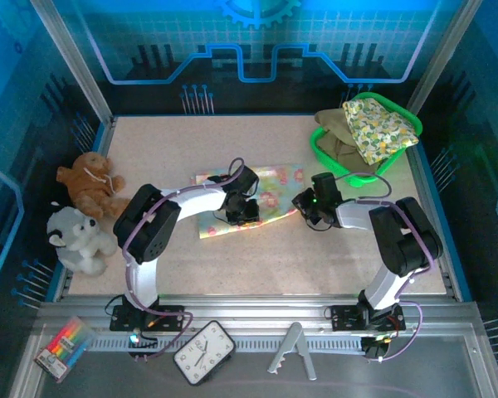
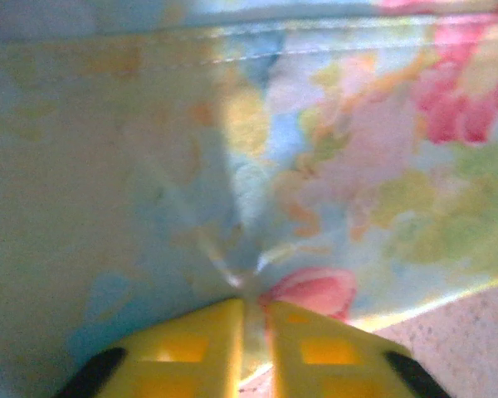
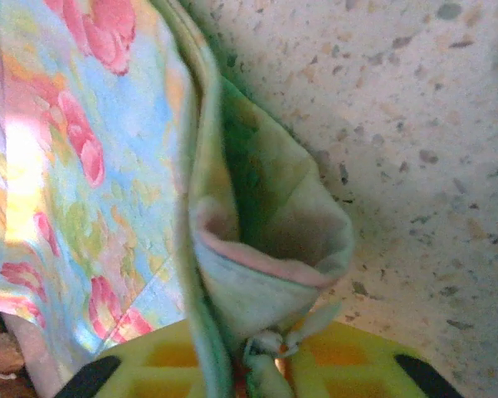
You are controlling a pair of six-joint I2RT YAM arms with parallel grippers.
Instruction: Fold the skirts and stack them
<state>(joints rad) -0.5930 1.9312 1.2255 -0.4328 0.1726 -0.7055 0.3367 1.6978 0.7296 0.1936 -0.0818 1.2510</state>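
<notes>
Left gripper pinches the pastel floral cloth skirt spread ahead of it; right gripper clamps that skirt, bunched at its tips.

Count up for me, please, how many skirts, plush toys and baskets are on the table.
Skirts: 3 (pastel floral skirt, yellow-green floral skirt, olive skirt)
Plush toys: 2 (brown plush toy, grey-white plush toy)
Baskets: 1 (green basket)
Total: 6
</notes>
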